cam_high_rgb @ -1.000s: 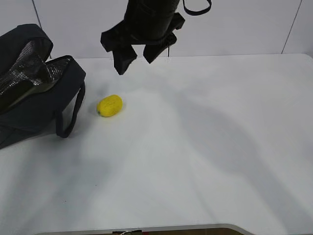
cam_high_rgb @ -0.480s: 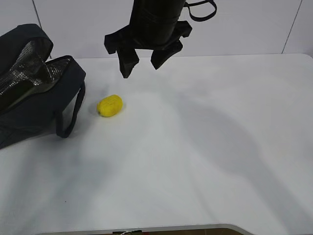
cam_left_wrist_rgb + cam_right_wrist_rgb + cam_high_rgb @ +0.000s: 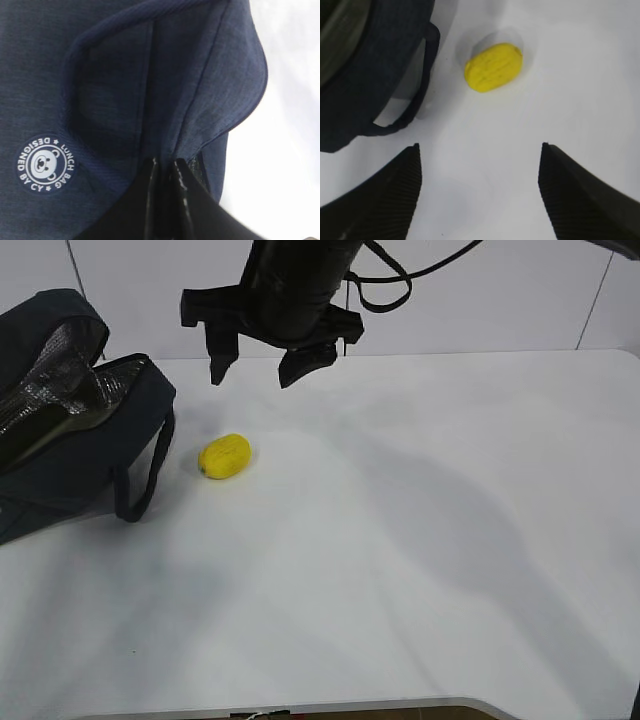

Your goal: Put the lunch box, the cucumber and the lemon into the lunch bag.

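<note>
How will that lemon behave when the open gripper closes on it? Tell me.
The lemon is rounded and lies free on the table, so a nudge probably rolls it. Its pebbled skin likely grips fairly well. The right gripper stands open, seemingly wider than the lemon.

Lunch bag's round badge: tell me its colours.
White print on the navy fabric lunch bag's badge; left wrist view.

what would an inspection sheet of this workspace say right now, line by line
surface: white table, bare apart from the items below
job's things: lemon lying on the table beside the lunch bag; bag open, foil lining showing; lunch box and cucumber not seen
clutter: nothing seen
grippers: right gripper open, hanging above the table behind the lemon; left gripper shut, up against the bag's navy fabric, whether it pinches it cannot be told
cables: black cable looping off the right arm
surroundings: white panelled wall
</note>
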